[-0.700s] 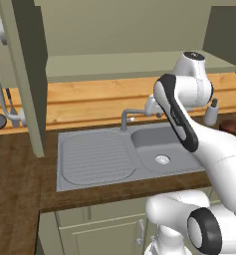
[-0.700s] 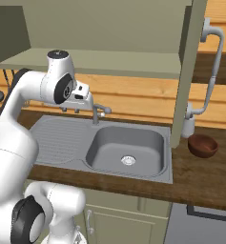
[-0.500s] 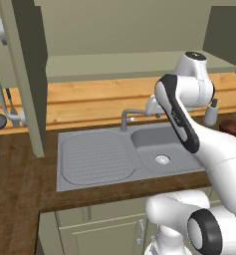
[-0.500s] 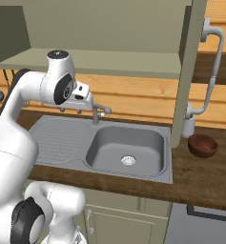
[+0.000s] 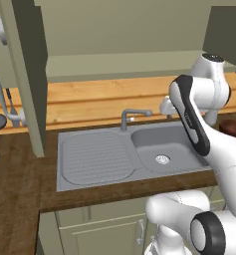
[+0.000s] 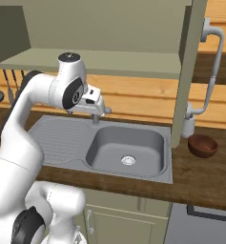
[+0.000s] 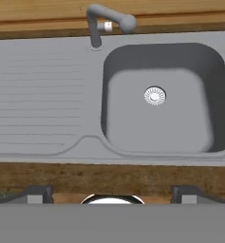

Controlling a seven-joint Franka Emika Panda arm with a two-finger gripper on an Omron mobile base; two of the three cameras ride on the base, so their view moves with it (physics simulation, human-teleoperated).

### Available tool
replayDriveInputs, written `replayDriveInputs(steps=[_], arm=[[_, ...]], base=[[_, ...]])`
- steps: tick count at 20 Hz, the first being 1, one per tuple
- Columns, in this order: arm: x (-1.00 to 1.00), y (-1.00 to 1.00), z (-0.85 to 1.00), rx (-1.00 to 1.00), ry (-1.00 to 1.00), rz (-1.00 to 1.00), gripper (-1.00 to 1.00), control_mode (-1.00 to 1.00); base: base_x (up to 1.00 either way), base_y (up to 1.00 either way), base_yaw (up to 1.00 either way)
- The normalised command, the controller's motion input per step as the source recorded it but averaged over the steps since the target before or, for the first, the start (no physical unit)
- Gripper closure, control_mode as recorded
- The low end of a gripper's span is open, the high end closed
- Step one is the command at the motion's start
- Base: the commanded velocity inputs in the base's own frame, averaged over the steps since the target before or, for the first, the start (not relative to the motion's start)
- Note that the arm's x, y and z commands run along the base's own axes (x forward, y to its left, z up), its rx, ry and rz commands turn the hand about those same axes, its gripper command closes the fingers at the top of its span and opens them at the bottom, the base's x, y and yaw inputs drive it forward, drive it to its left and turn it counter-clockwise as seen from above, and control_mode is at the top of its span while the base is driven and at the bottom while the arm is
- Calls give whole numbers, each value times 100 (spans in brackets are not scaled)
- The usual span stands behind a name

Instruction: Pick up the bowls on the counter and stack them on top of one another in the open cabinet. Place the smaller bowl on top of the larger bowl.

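The smaller bowl (image 6: 202, 145), dark reddish-brown and glossy, sits on the dark wood counter (image 6: 200, 178) right of the sink; in the left base view its edge (image 5: 235, 127) peeks out behind my arm. The larger bowl is out of view. My gripper (image 6: 98, 106) hovers in front of the sink, well left of the small bowl. In the hand view the gripper (image 7: 112, 193) is open, with its fingertips (image 7: 36, 193) wide apart and nothing between them. The olive-green cabinet's shelf (image 6: 105, 63) runs above and behind the hand.
The grey steel sink (image 7: 38, 95) with basin and drainboard lies ahead of the hand, its faucet (image 7: 103, 23) at the back. A cabinet door (image 6: 187, 71) stands open between sink and bowl. Its pale handle rises beside the bowl. Utensils (image 5: 0, 114) hang at the left.
My arm and hand have swung a little to the right in front of the sink, toward the small bowl. The gripper stays open; the bowl has not moved.
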Motion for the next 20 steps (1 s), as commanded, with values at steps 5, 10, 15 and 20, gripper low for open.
replayDriveInputs(steps=[5, 10, 15, 20], arm=[[0, 0, 0, 0, 0, 0, -100, 100], [0, 0, 0, 0, 0, 0, -100, 100], [0, 0, 0, 0, 0, 0, -100, 100], [0, 0, 0, 0, 0, 0, -100, 100]], base=[[-47, -6, 0], [-100, -29, 0], [-77, -63, -1], [-26, -99, -8]])
